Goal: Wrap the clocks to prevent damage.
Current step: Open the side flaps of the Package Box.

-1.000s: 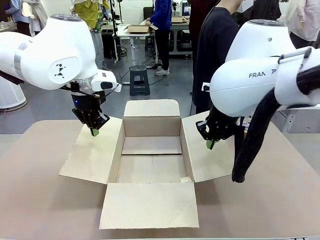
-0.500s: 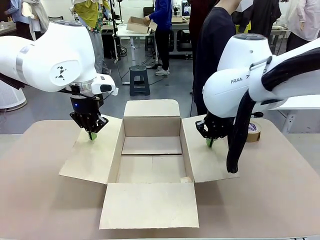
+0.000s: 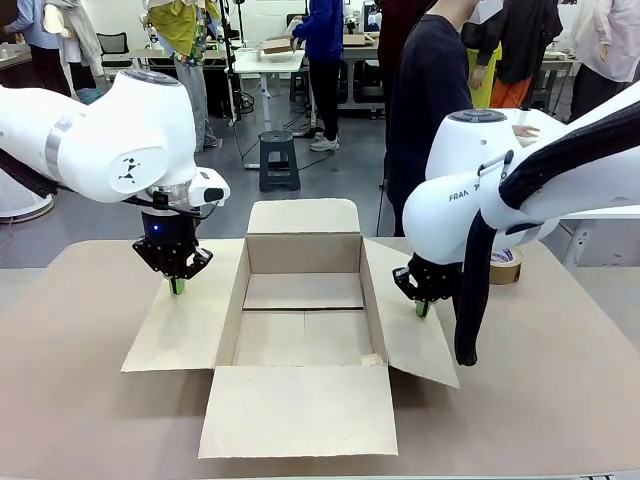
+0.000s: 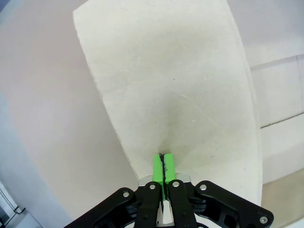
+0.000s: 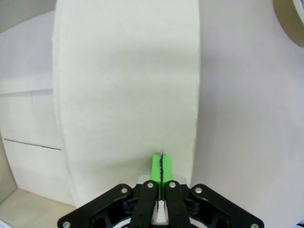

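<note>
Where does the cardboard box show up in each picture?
Front view: the cardboard box sits open mid-table, flaps spread.
Left wrist view: its left flap runs up the middle, ahead of the shut left gripper.
Right wrist view: its right flap runs up the middle, ahead of the shut right gripper.
Shared landmark: the tan table beside the flaps.

The place is a robotics lab, an open shared work hall rather than a home or shop. Two white jointed machines, the left arm (image 3: 120,130) and the right arm (image 3: 480,190), stand at a brown counter (image 3: 80,400) that carries an open cardboard box (image 3: 303,253) and a roll of tape (image 3: 505,265). Behind it lies a bare grey floor (image 3: 100,210) with a step stool (image 3: 279,160), a white worktable (image 3: 262,64) and several people standing about — one person in a dark top (image 3: 430,100) just across the counter.
</note>
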Robot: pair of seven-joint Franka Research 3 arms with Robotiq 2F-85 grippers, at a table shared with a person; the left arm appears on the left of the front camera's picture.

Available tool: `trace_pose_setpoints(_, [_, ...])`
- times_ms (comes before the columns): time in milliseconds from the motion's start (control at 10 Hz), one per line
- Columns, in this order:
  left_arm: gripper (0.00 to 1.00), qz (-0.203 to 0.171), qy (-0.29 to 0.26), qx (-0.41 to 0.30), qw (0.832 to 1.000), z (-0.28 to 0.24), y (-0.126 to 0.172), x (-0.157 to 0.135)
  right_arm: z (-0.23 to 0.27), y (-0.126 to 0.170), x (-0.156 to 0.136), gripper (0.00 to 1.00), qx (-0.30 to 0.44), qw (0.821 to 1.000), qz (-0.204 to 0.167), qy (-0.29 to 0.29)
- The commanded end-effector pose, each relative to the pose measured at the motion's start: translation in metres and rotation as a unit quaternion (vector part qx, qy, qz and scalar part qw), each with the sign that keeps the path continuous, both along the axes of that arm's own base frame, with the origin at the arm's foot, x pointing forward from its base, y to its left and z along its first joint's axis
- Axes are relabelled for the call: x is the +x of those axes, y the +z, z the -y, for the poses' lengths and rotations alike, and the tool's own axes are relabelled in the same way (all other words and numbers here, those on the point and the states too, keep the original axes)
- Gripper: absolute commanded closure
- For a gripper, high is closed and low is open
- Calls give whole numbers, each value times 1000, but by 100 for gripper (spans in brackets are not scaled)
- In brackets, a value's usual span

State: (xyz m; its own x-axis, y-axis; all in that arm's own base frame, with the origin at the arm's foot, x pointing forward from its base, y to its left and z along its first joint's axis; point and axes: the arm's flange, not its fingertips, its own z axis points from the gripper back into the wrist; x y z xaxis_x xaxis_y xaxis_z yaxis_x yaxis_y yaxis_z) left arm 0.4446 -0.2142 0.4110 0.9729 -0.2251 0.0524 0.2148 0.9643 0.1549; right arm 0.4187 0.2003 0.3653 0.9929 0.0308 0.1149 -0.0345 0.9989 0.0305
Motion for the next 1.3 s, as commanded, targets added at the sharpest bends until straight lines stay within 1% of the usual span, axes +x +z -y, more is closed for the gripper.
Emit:
trace_pose_setpoints(0, [100,26,27,-21,999,-4,-17,9,3,-13,-8,99,0,1000,11,-5])
trace_pose_setpoints(200, [100,23,50,-46,997,-7,-36,16,6,-15,-10,99,8,1000,8,-4])
trace_pose_setpoints(400, [100,9,55,-51,997,-6,-51,17,5,-15,-10,99,15,1000,9,-4])
trace_pose_setpoints(600, [100,-2,51,-51,997,-1,-60,17,5,-15,-10,99,20,1000,9,-6])
trace_pose_setpoints(800, [100,-3,53,-51,997,0,-61,16,6,-14,-10,99,25,1000,7,-6])
trace_pose_setpoints(900, [100,11,65,-57,996,-2,-56,16,7,-12,-10,99,26,1000,3,1])
trace_pose_setpoints(1000, [100,32,70,-67,995,-5,-49,16,4,-12,-7,99,7,1000,5,-4])
trace_pose_setpoints(1100, [100,-5,42,-46,998,-4,-59,18,4,-12,-7,99,7,1000,5,-4])
trace_pose_setpoints(1200, [100,-5,42,-46,998,-4,-59,18,4,-12,-7,99,7,1000,5,-4])
